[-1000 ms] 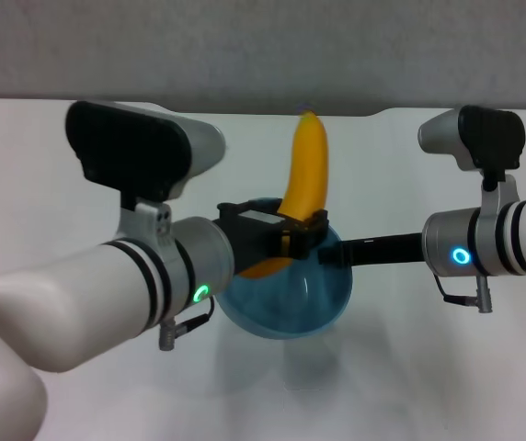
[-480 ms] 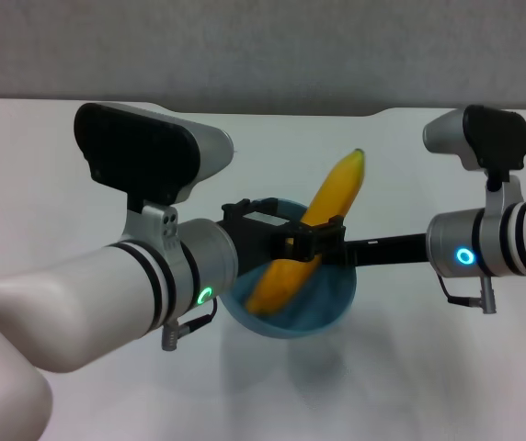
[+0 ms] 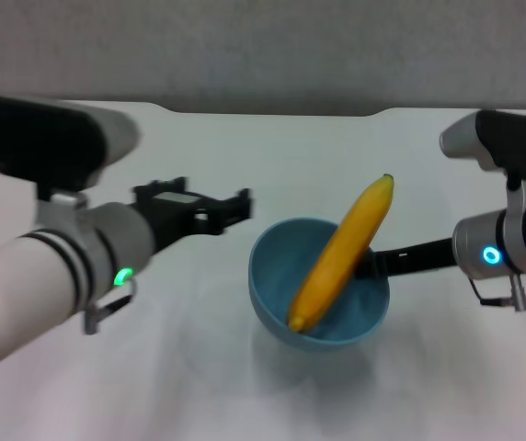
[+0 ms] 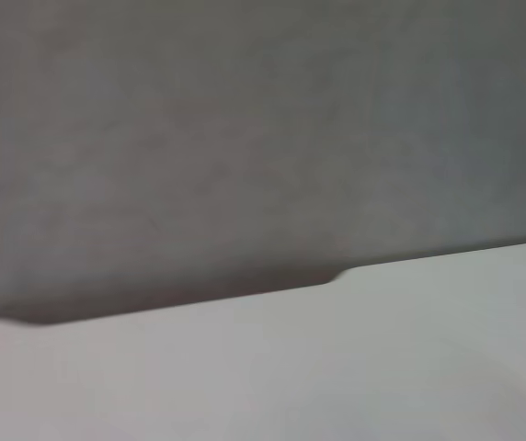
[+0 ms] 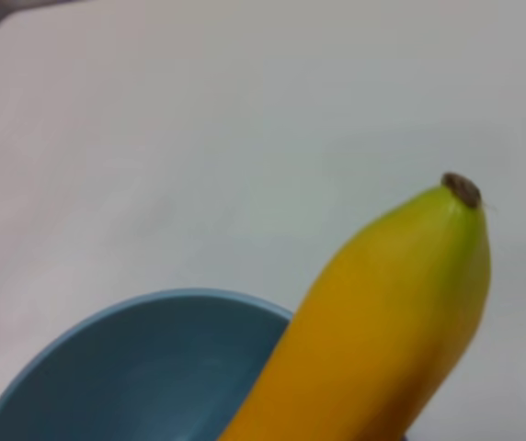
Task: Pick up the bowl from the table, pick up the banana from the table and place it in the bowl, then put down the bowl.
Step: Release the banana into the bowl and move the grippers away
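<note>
1. Leaning inside the round, light-blue, glossy plastic bowl (image 3: 319, 292) is the long, curved yellow-orange banana (image 3: 341, 254): its lower end rests on the bowl's floor and its greenish, brown-capped tip pokes out over the far rim toward the robot's right. The right wrist view shows the same tip (image 5: 463, 188) rising above the blue rim (image 5: 143, 303).

2. Placing the banana in the bowl therefore looks done; nothing grips the fruit now.

3. The right gripper (image 3: 378, 261) reaches in from the right and meets the bowl's rim just behind the banana. Its fingers are hidden there, so I cannot tell whether they are clamped on the rim.

4. Whether the bowl hangs above the plain white surface (image 3: 199, 386) or already sits on it is not clear; a soft shadow lies just beneath it. I judge the put-down to be the step left.

5. The left gripper (image 3: 215, 208) hovers well apart from the bowl, on the robot's left, with its fingers apart and holding nothing. Its wrist view shows only the surface's far edge and shallow notch (image 4: 332, 276).
</note>
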